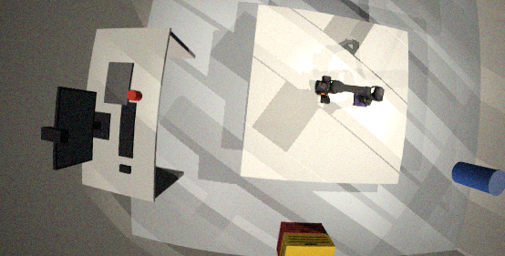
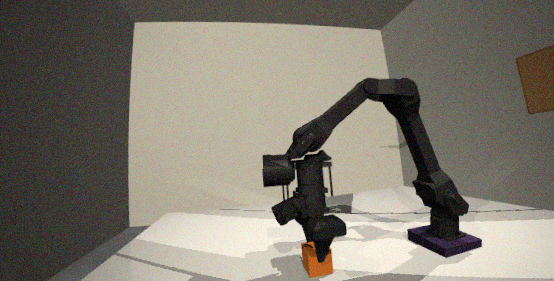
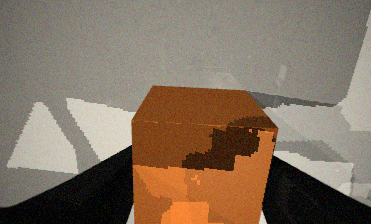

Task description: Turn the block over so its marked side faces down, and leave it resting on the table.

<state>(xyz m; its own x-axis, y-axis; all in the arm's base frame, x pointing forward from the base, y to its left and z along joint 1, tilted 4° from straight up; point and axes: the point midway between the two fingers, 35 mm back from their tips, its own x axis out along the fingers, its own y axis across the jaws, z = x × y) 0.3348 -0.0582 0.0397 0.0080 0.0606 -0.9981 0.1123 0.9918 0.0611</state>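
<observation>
The orange block (image 1: 323,93) (image 2: 314,265) (image 3: 181,137) sits low at the table (image 1: 283,168) (image 2: 190,229), under the arm. My gripper (image 2: 317,254) (image 3: 197,155) points down and is shut on the block, with one black finger against each of two opposite sides in the wrist view. In the exterior view the block looks upright and level with the table top; a small gap under it cannot be ruled out. Dark patches lie across the face toward the wrist camera and look like shadow. I cannot tell which side is marked. In the top view the arm hides most of the block.
The arm's purple base (image 1: 359,100) (image 2: 445,242) stands on the table. Away from the table are a desk (image 1: 143,172) with a monitor (image 1: 75,127) and a red cylinder (image 1: 134,95), a blue cylinder (image 1: 476,177), and a red and yellow box (image 1: 307,240).
</observation>
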